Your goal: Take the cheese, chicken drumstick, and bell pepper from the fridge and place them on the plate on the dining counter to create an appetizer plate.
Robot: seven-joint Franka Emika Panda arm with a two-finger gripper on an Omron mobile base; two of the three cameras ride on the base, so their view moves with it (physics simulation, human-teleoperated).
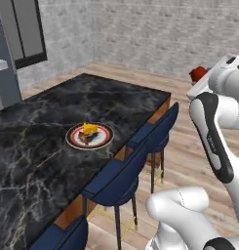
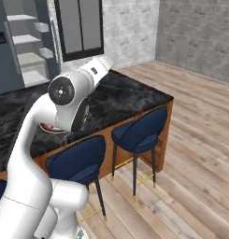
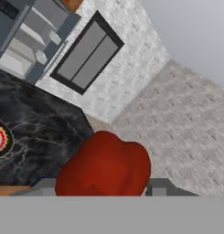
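1. We have the bell pepper [image 3: 104, 164] clamped between the fingers of our gripper [image 3: 104, 185]; in the hand view the red fruit bulges right up from between the closed-in tips, and in the left base view it peeks out as a red lump [image 1: 198, 73] at the end of the raised arm
2. The plate [image 1: 89, 135] sits on the dining counter [image 1: 38, 161], near the edge lined with blue chairs [image 1: 122, 173], and already carries the cheese [image 1: 90, 129] beside a darker piece, which we take for the chicken drumstick [image 1: 85, 138]
3. The relation that counts: our hand is high and out over the floor side of the chairs, so the plate lies down and to our left, across the chair backs; in the hand view its rim [image 3: 4, 139] shows at the far left edge
4. We judge the next move to be a swing left and then down over the plate's bare part
5. The fridge [image 2: 22, 51] stands open beyond the counter, its white shelves showing
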